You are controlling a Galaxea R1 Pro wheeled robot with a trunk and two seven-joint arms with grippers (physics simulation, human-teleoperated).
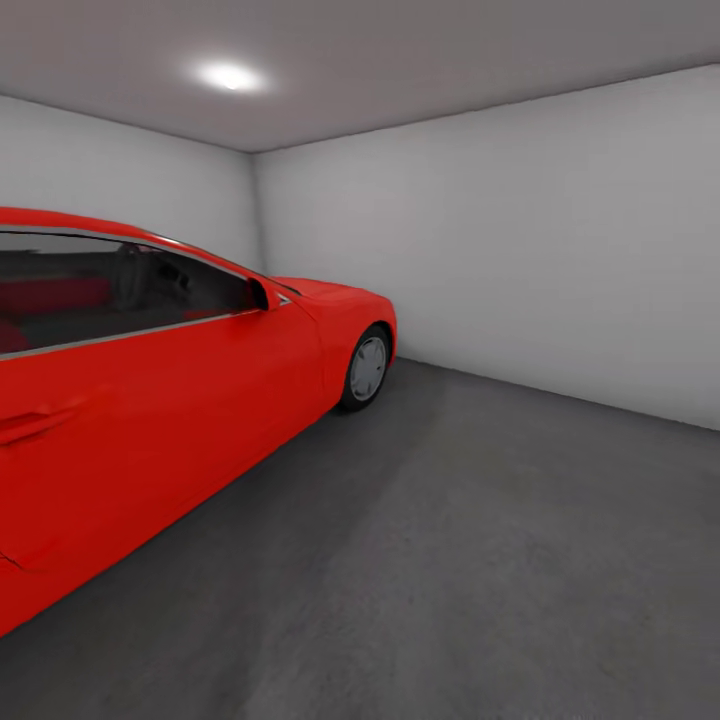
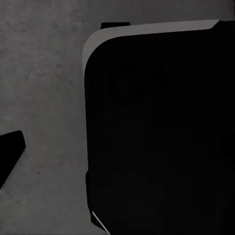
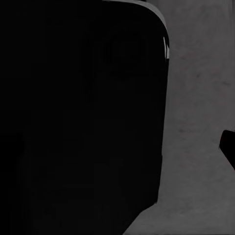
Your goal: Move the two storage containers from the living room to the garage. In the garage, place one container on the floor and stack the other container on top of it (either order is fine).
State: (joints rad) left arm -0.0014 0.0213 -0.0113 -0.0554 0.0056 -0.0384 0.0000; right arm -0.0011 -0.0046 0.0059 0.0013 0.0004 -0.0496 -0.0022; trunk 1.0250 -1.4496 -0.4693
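Observation:
I am in the garage, with the two storage containers out of view. The dark concrete floor (image 1: 480,560) stretches ahead in the head view. In the left wrist view, my left gripper's fingertip (image 2: 11,155) sits far out at the frame edge over the floor (image 2: 44,88), beside my dark body (image 2: 156,137). The right wrist view shows my right gripper's fingertip (image 3: 229,147) at the edge too, over the floor (image 3: 196,122). Nothing is held between the fingers of either gripper.
A red coupe car (image 1: 150,400) fills the left side, nose toward the far wall. Plain light-grey walls (image 1: 520,260) close the room ahead and to the right. Open floor lies right of the car. A ceiling light (image 1: 230,76) glows above.

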